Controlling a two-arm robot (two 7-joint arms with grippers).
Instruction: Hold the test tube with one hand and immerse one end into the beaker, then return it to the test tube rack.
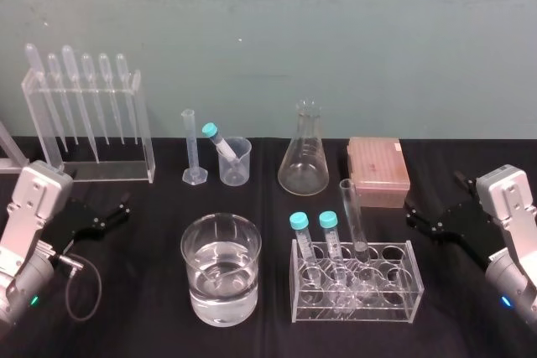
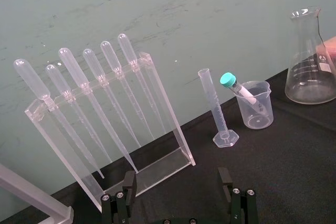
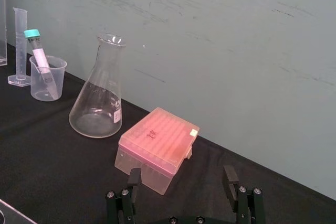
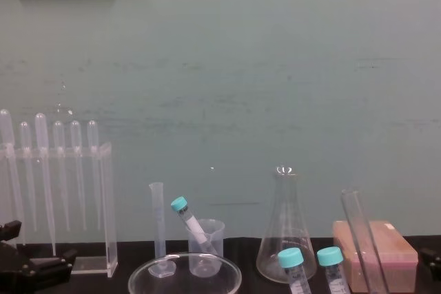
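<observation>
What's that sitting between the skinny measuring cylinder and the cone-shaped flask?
A small clear beaker with a teal-capped tube leaning in it, seen in the head view between the cylinder and the flask.

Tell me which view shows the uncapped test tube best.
The head view: the test tube stands whole in the clear rack, beside two teal-capped tubes. The chest view cuts off its lower part. The wrist views face the flask behind.
</observation>
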